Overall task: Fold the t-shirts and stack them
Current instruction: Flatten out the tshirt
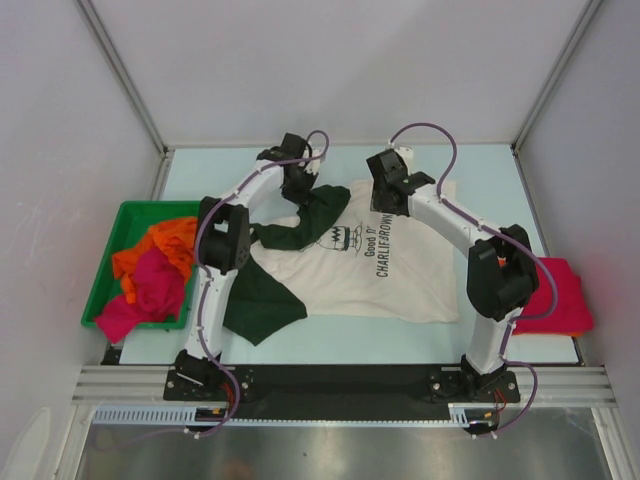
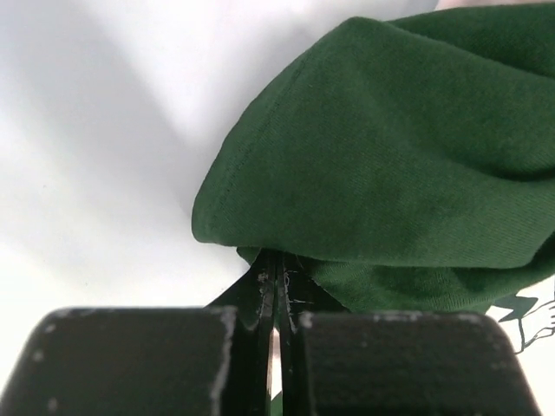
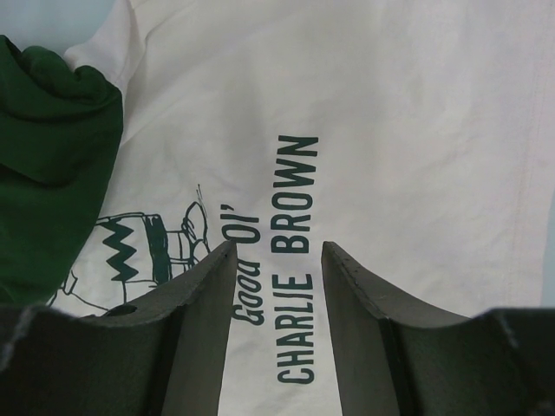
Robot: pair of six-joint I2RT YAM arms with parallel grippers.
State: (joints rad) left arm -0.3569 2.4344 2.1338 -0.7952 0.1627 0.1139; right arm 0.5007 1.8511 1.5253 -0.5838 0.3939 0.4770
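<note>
The table [image 1: 480, 170] is a pale blue-white sheet. Plain white walls [image 1: 340, 60] box it in on three sides, with aluminium posts [image 1: 120, 70] running up at the far corners. A ribbed metal rail [image 1: 340, 385] along the near edge carries both arm bases.

The cream Charlie Brown t-shirt [image 1: 400, 270] lies spread, print up, across the middle of the table. Left of it stands a green plastic bin [image 1: 125, 215], holding an orange t-shirt [image 1: 160, 245] and a magenta t-shirt [image 1: 150, 290] in a heap. At the table's edge to its right lies a crimson t-shirt [image 1: 560, 295], folded.

The left gripper [image 2: 276, 260] is pressed together, pinching a fold of the dark green sleeve [image 2: 390, 147] at the shirt's far left corner. The right gripper [image 3: 277, 251] hangs over the lettering, its jaws spread with nothing between them.
</note>
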